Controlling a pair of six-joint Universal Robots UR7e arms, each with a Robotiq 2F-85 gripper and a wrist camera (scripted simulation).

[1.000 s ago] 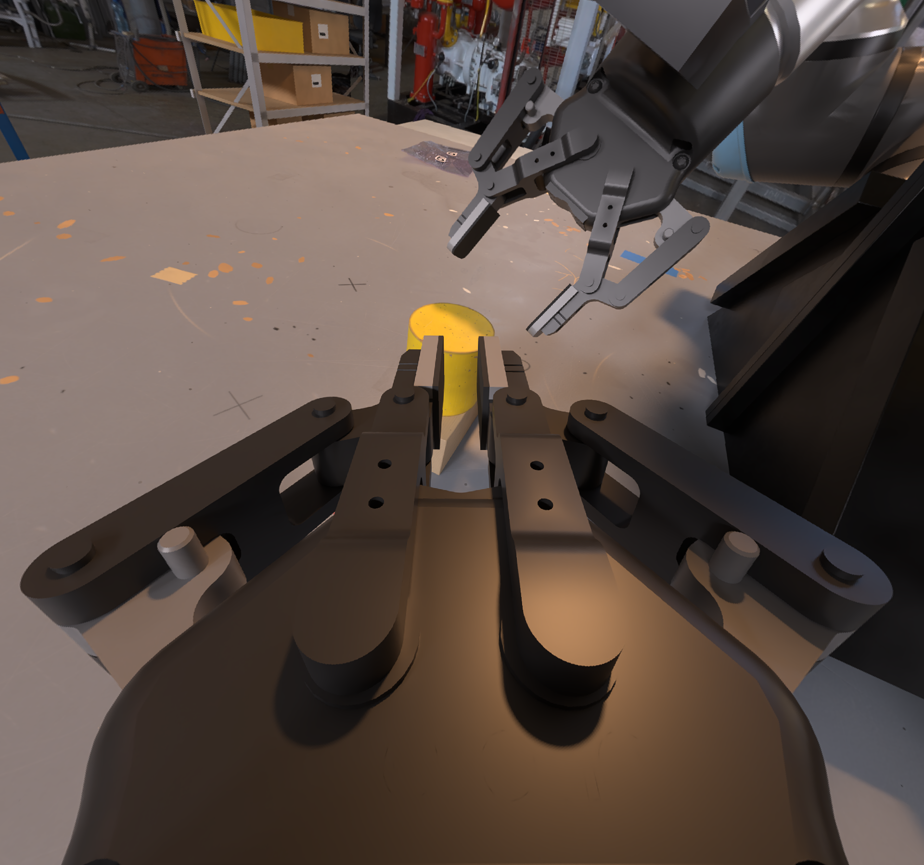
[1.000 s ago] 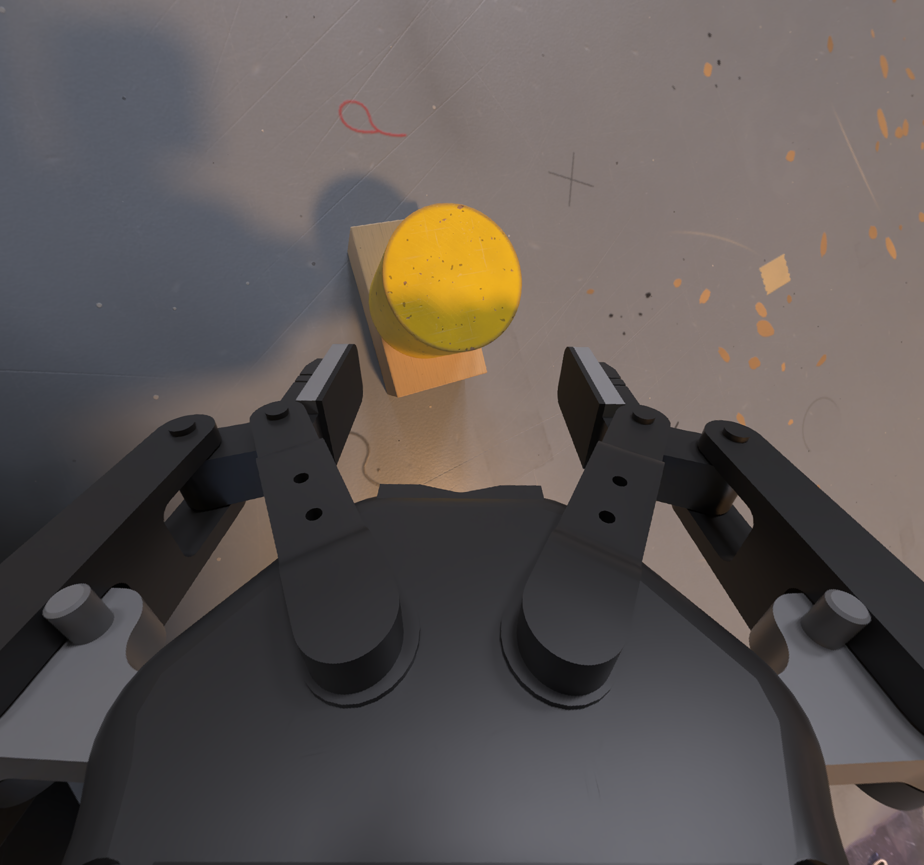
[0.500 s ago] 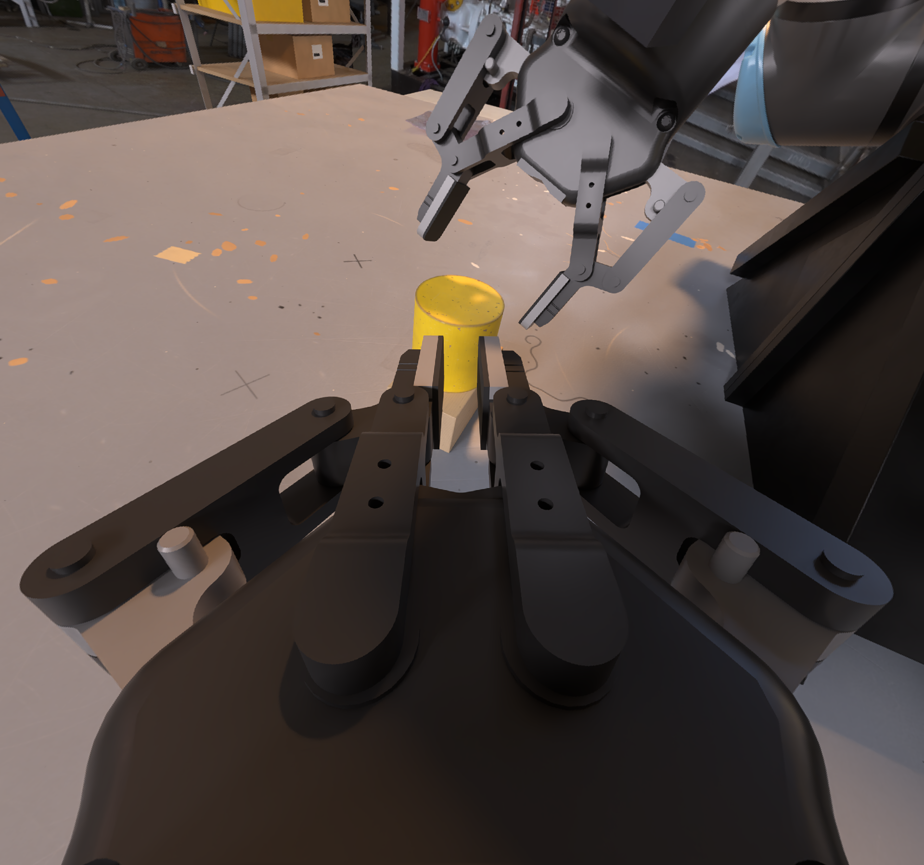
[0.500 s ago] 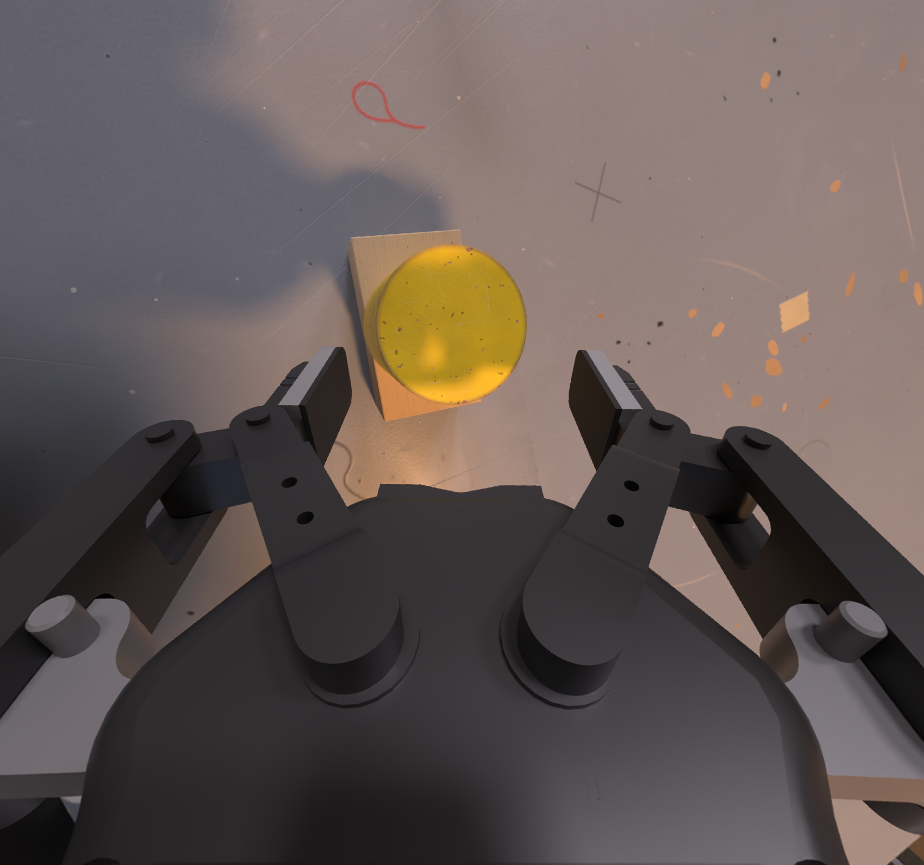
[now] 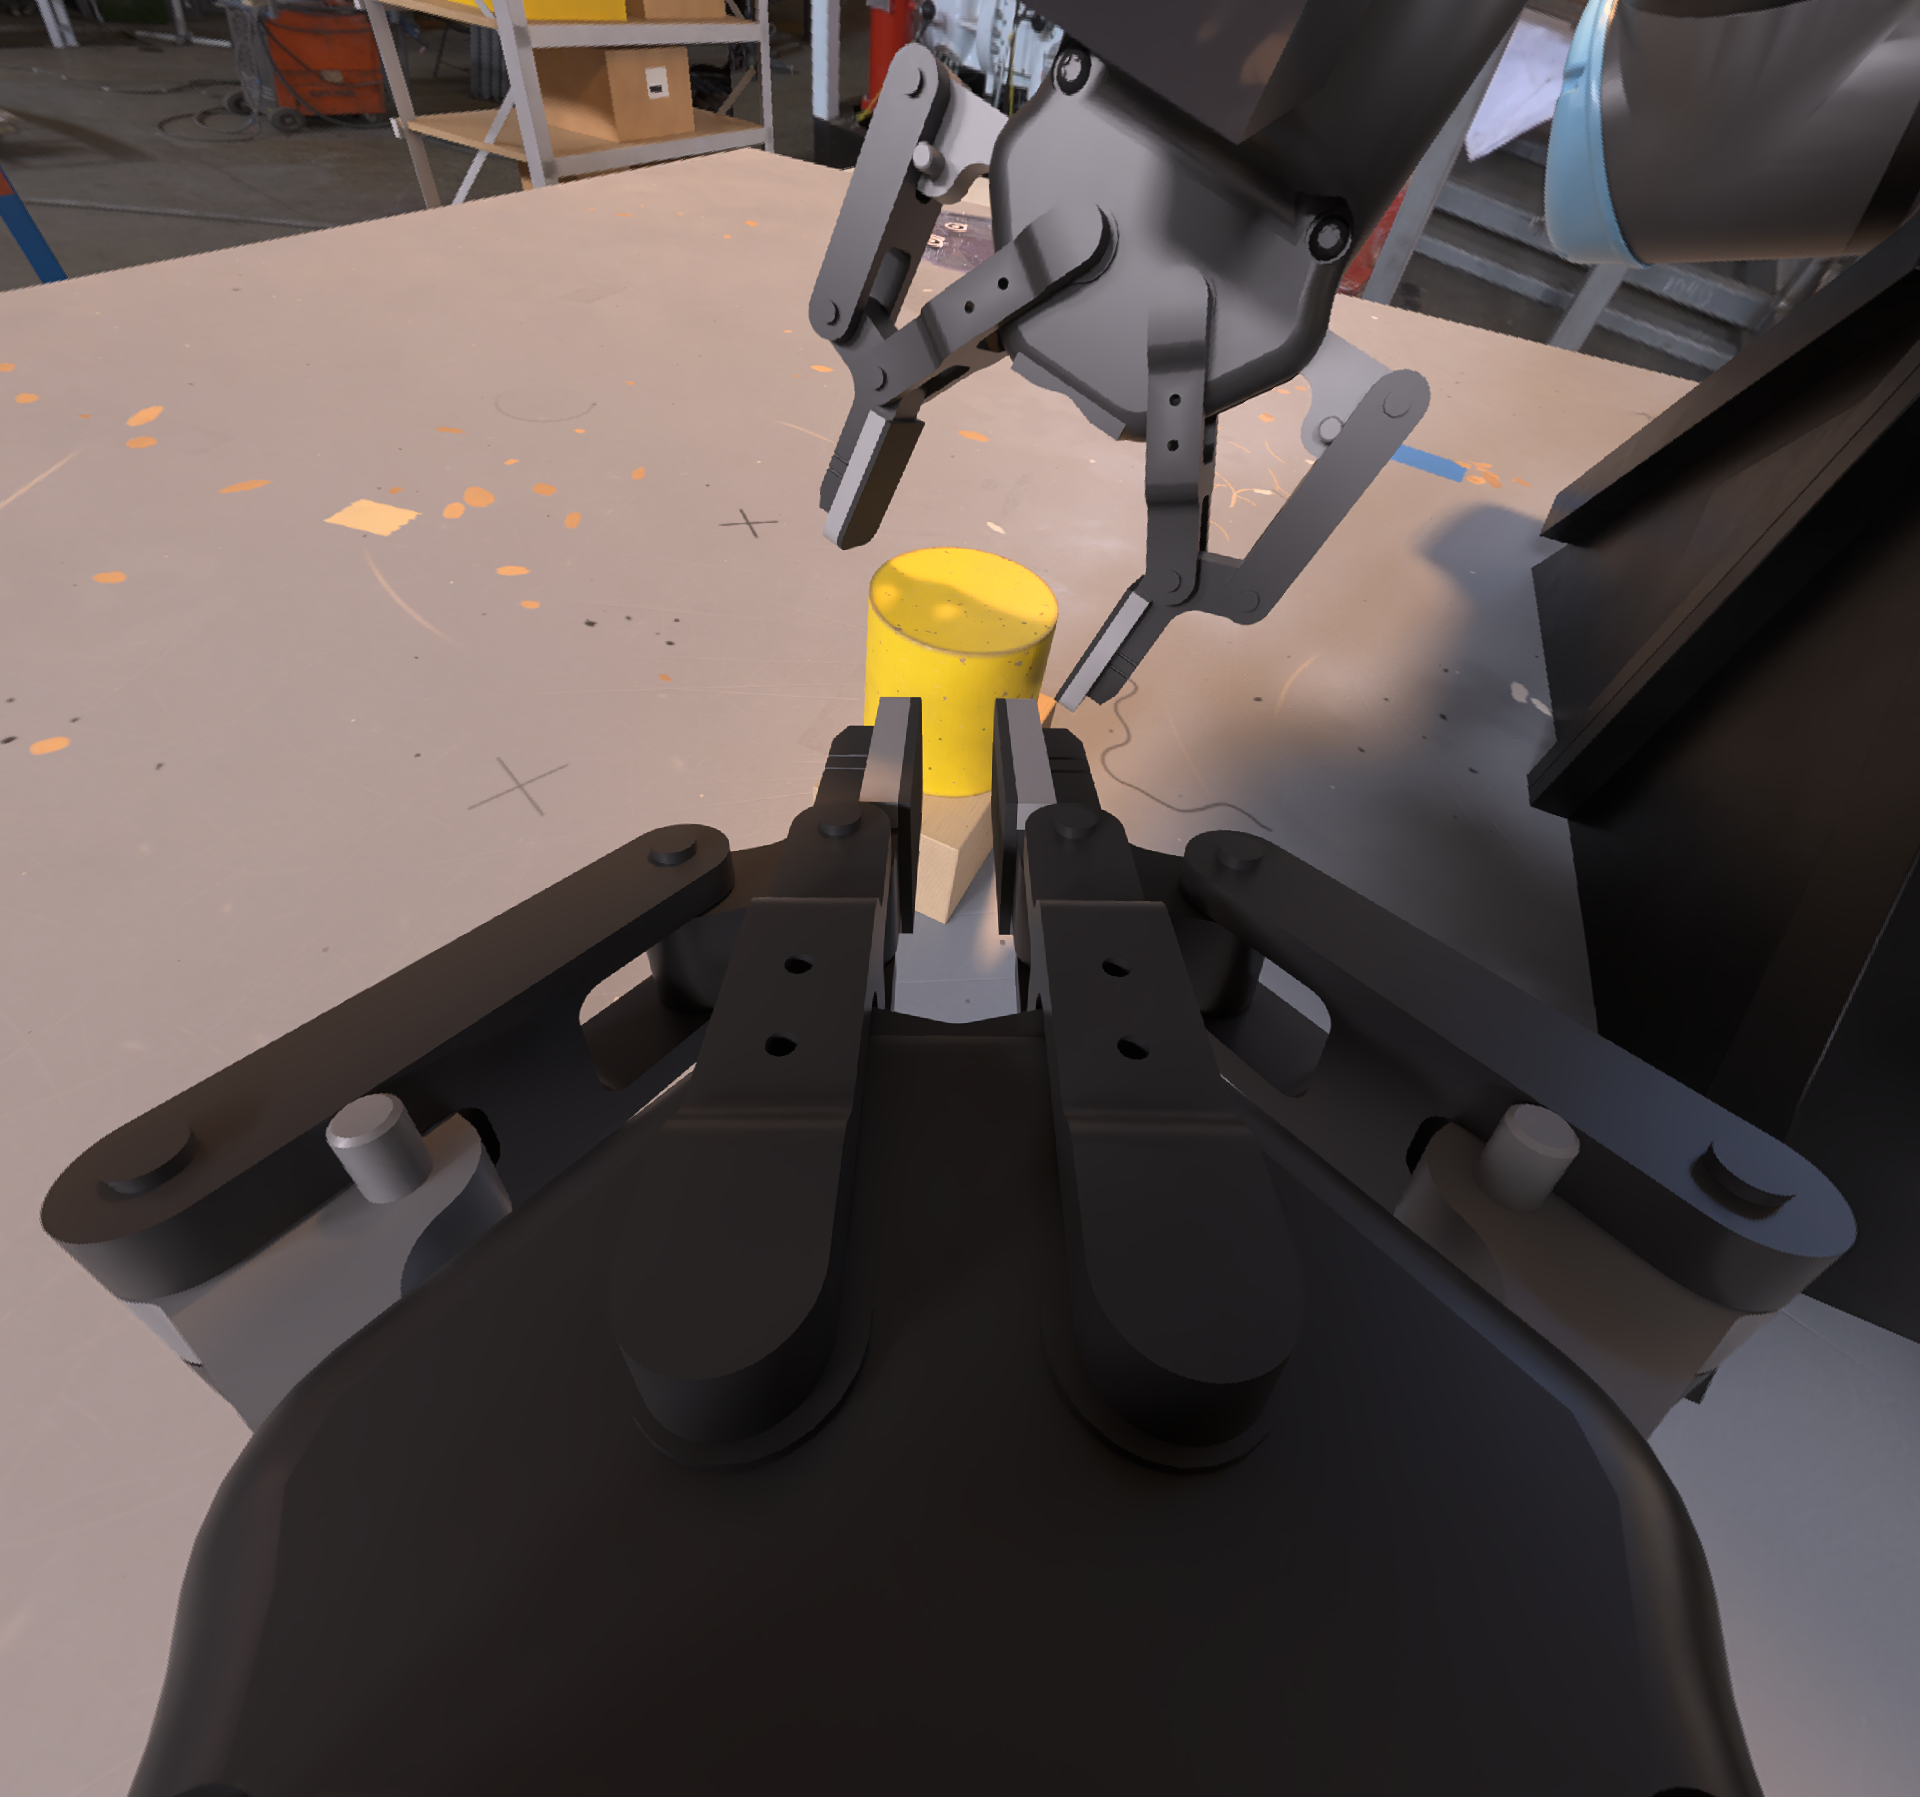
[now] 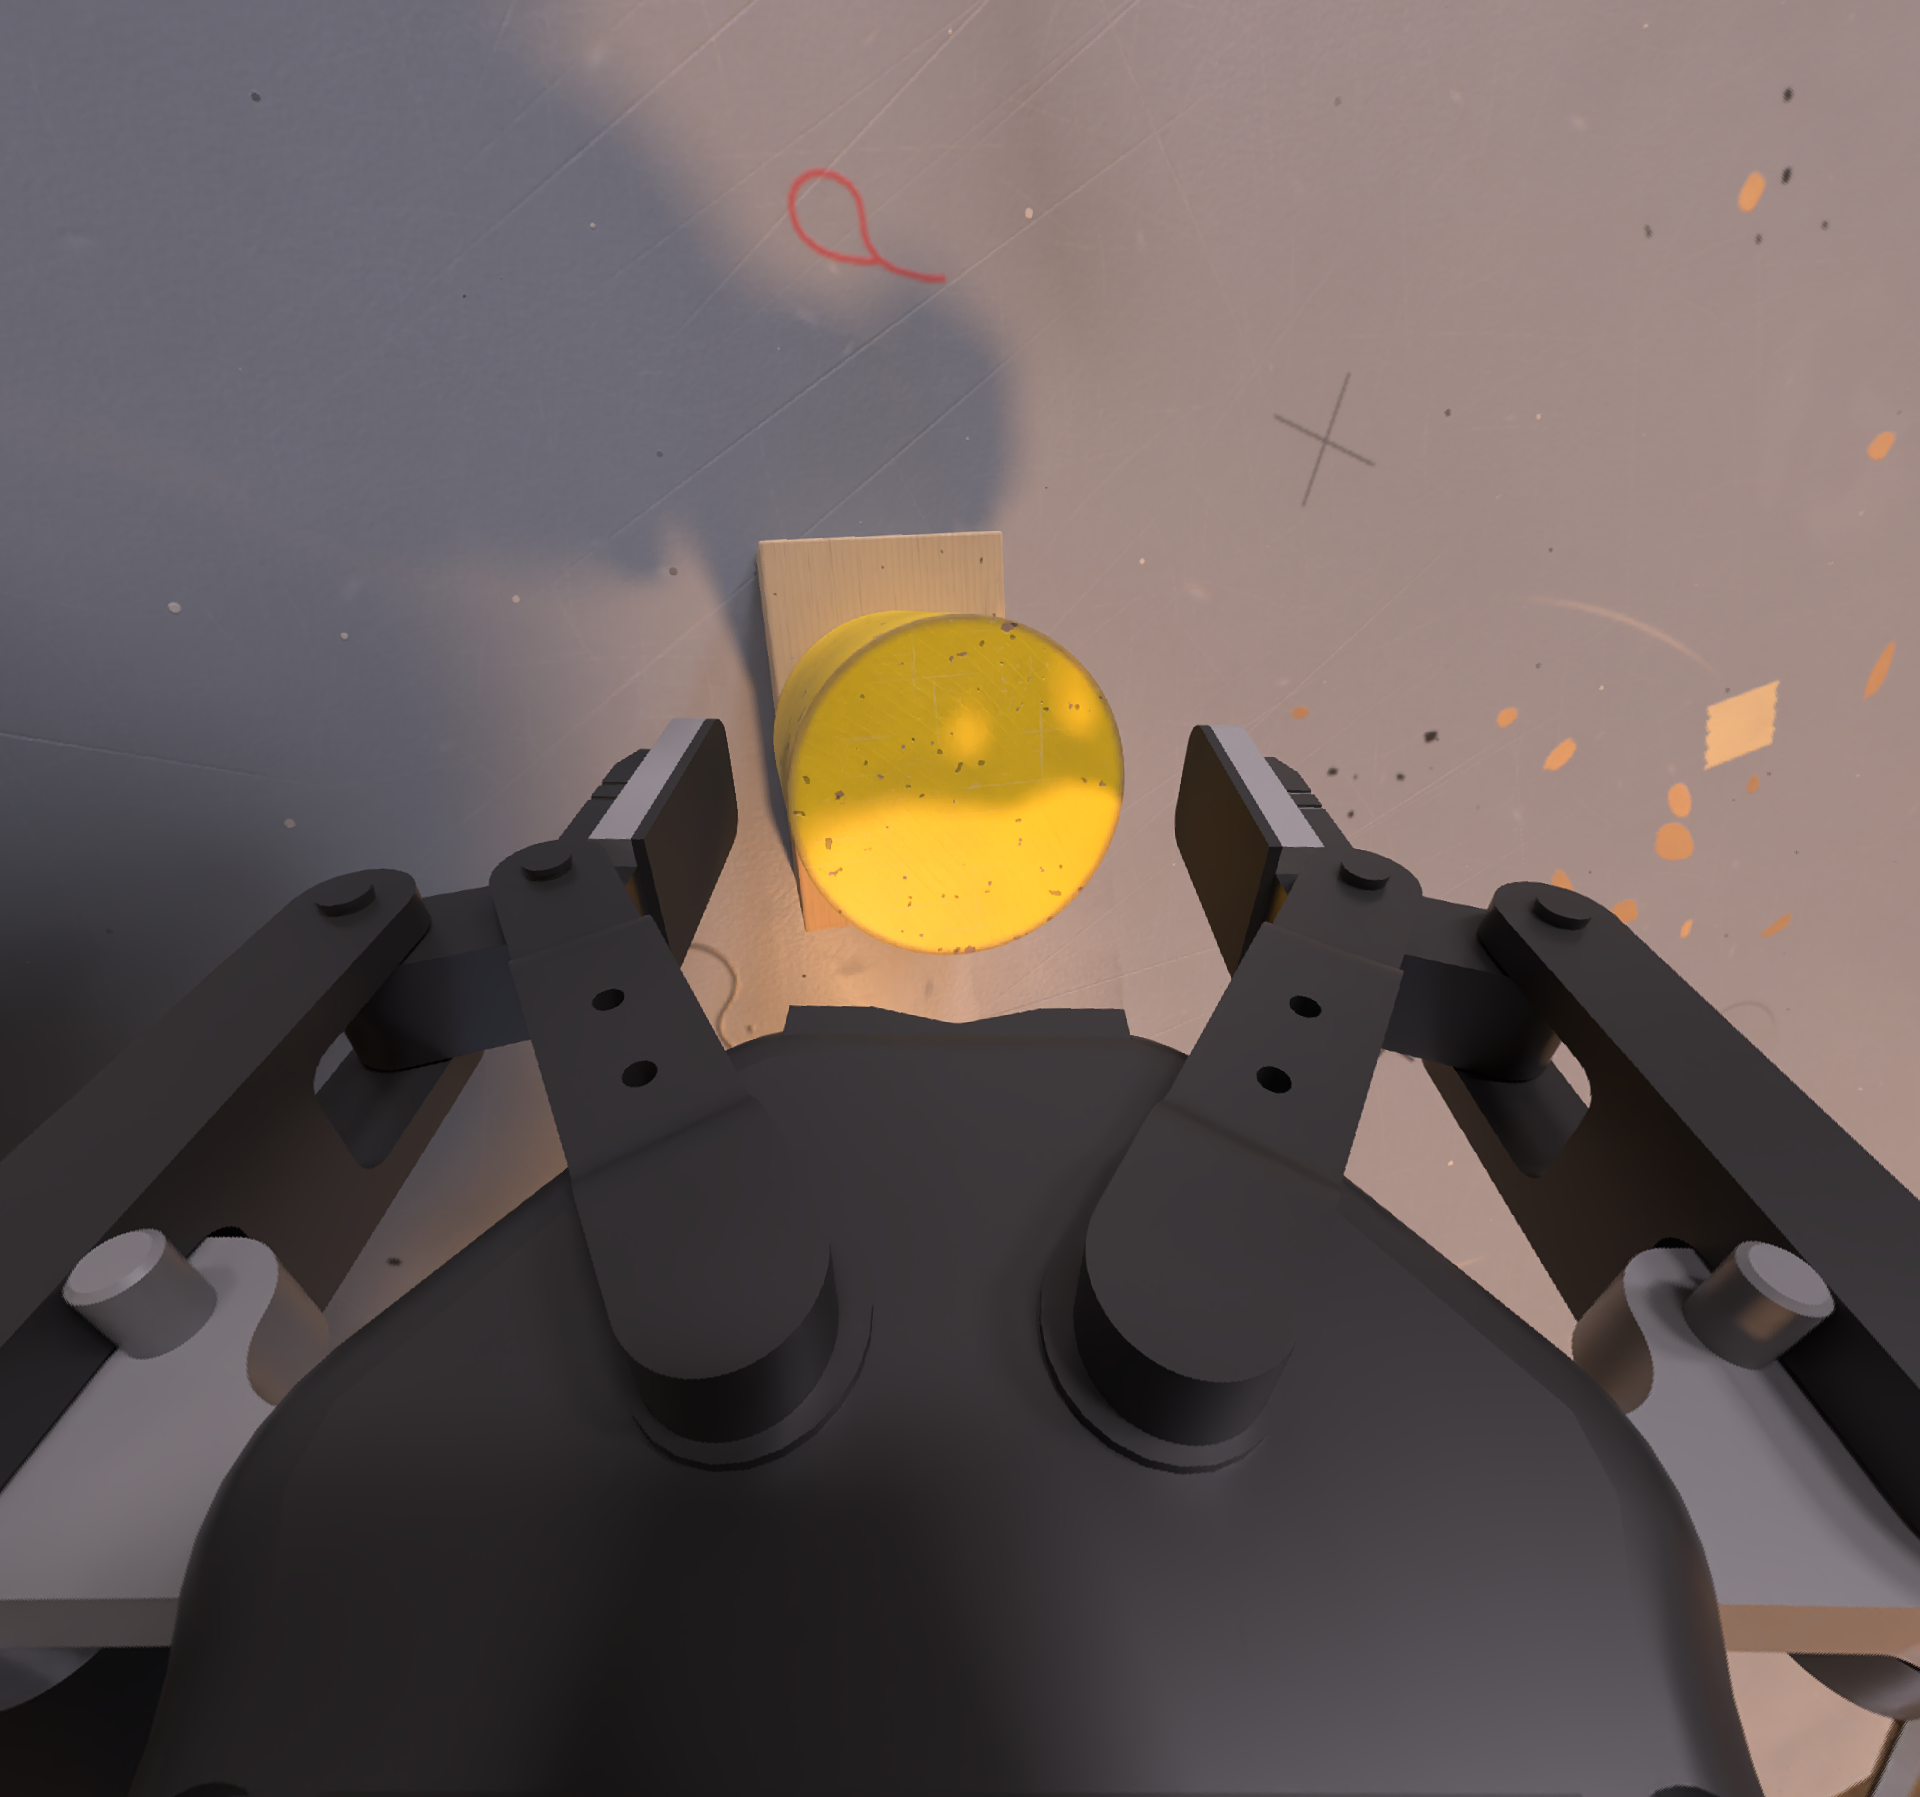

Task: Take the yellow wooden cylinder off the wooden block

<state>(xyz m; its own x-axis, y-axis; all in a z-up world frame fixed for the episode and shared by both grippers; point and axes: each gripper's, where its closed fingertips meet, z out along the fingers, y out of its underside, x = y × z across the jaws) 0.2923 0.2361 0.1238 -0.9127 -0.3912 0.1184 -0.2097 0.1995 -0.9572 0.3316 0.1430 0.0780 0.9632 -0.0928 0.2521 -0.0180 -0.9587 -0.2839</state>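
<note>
Right wrist view has my right gripper spread wide above the cylinder standing on the block — stiff, light, smooth wood, so I'd pinch its round sides; left gripper is nearly shut and empty.

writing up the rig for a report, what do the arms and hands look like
Both hands are matte black, each with two fingers on pinned linkage bars; left hand, right hand. Silver-grey pads edge the fingertips, with grey pegs at the sides. The right arm is silver with a light-blue joint ring.

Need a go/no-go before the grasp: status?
Right tool open, straddling yellow cylinder from above. Left tool nearly shut, empty, low beside wooden block. Cylinder upright on block. Nothing in the way.
</note>
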